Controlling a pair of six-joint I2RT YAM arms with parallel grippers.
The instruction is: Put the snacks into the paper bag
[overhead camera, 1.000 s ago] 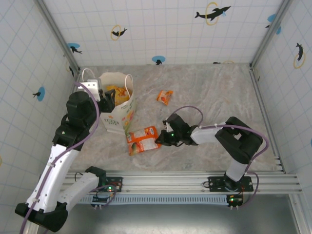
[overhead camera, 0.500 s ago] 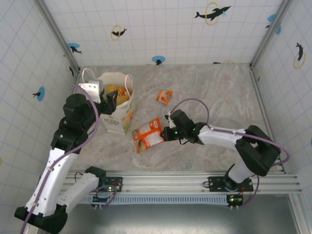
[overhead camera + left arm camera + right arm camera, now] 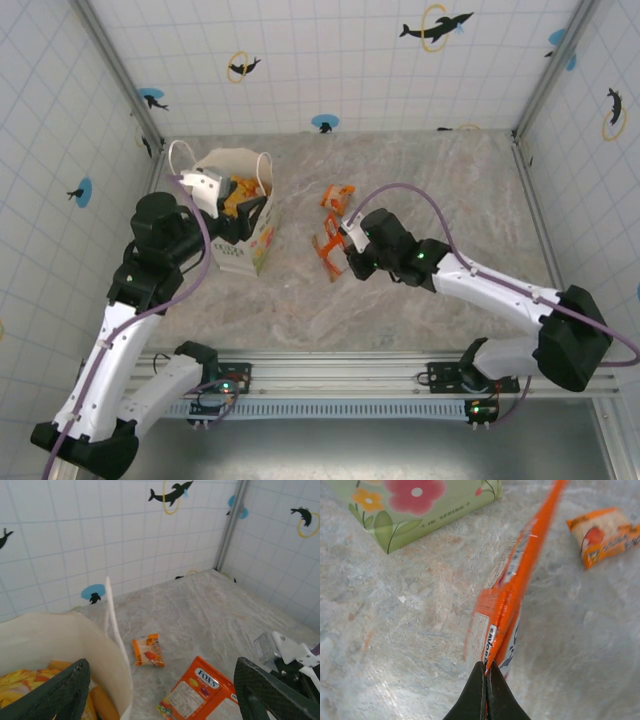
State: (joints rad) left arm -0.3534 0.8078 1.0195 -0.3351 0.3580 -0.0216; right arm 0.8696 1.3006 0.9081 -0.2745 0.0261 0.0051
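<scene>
Right gripper point(image 3: 486, 669) pinching orange Fox's packet point(image 3: 512, 595).
Packet held edge-up over the table point(image 3: 450, 190), right of the paper bag point(image 3: 256, 243); left gripper point(image 3: 161, 685) spread wide at the bag mouth.

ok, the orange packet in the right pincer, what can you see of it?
The orange packet is flat, glossy foil-like, with a FOXS logo and white printed panel showing in the left wrist view. The right pincer is shut on one edge seam, holding it edge-on and tilted, apparently off the table, between the paper bag and a smaller orange packet.
</scene>
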